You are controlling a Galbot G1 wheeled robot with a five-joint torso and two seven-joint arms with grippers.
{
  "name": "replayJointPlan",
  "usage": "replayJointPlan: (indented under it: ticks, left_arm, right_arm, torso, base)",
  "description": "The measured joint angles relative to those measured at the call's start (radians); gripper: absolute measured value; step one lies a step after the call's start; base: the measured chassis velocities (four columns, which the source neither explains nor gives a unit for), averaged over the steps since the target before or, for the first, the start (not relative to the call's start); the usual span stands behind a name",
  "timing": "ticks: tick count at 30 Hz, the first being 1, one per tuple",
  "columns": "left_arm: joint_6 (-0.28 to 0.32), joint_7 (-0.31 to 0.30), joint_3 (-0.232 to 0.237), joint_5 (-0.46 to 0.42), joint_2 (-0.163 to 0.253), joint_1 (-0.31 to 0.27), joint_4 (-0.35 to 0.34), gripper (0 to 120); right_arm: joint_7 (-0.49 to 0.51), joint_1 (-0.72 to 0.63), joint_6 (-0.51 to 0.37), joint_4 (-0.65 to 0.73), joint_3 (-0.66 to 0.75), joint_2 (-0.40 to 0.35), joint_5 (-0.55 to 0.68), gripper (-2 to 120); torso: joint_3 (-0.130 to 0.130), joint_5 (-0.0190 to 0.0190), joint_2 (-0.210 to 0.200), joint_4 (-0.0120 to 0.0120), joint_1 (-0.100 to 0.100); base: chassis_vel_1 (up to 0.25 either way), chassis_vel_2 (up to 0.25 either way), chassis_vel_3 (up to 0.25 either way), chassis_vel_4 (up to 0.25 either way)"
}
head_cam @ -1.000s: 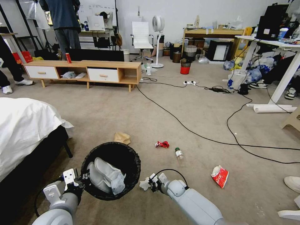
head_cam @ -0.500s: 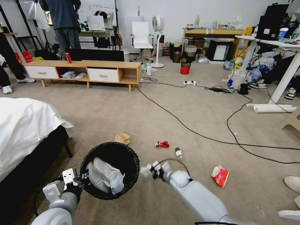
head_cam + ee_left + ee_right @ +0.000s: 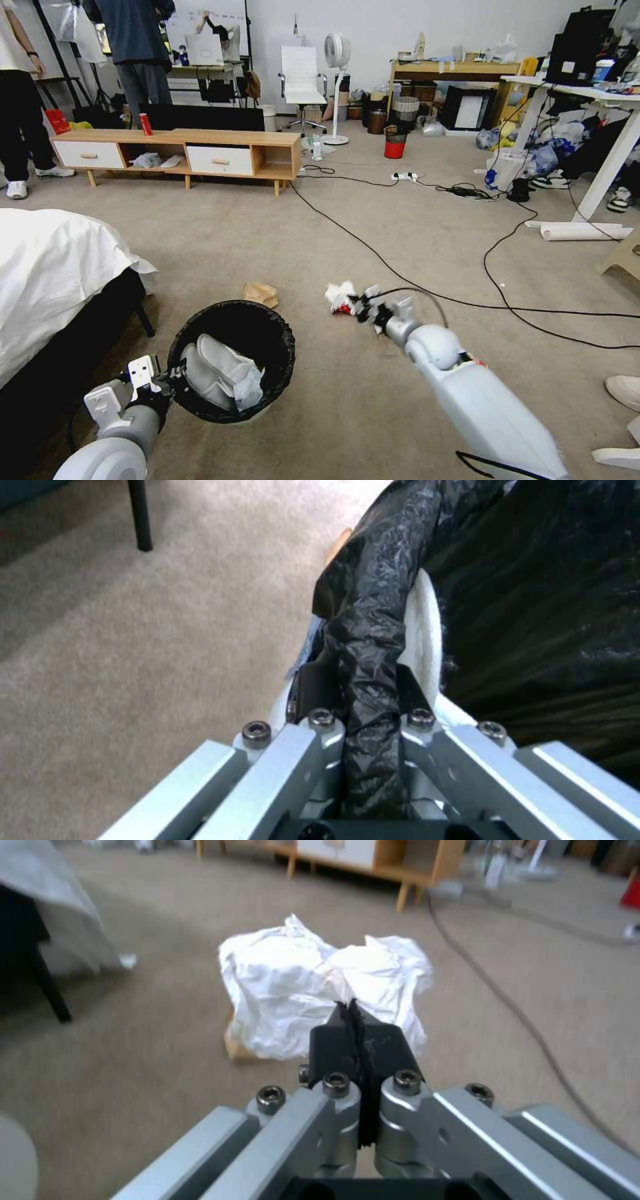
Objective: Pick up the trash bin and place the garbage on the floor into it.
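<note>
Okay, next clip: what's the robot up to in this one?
It is collecting litter from the carpet. The left hand is clamped on the bag-lined rim of the trash bin, holding it low at the robot's front left, with white tissues already inside. The right hand is shut on a crumpled white tissue, stretched out over the floor, away from the bin. A brown paper bag lies on the carpet.
</note>
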Motion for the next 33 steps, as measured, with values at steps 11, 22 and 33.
replayJointPlan:
  ticks: [11,22,33]
  left_arm:
    - [0.073,-0.104,-0.002,-0.149,0.020,-0.009,-0.018,3]
    - [0.073,-0.117,0.011,-0.174,0.017,-0.014,0.001,3]
    - [0.072,-0.114,0.024,-0.190,0.011,-0.027,0.016,3]
  right_arm:
    - [-0.051,-0.020,0.043,0.237,0.035,-0.027,0.056,0]
    - [-0.236,-0.043,0.159,0.343,-0.021,-0.082,0.123,0]
    - [-0.409,-0.101,0.241,0.368,-0.132,-0.139,0.155,0]
  torso:
    - [0.000,0.0000,0.000,0.0000,0.000]
    - [0.000,-0.0001,0.000,0.0000,0.000]
    - [0.000,0.0000,0.000,0.0000,0.000]
  base:
    - [0.000,0.000,0.000,0.000]
    - [0.000,0.000,0.000,0.000]
    - [0.000,0.000,0.000,0.000]
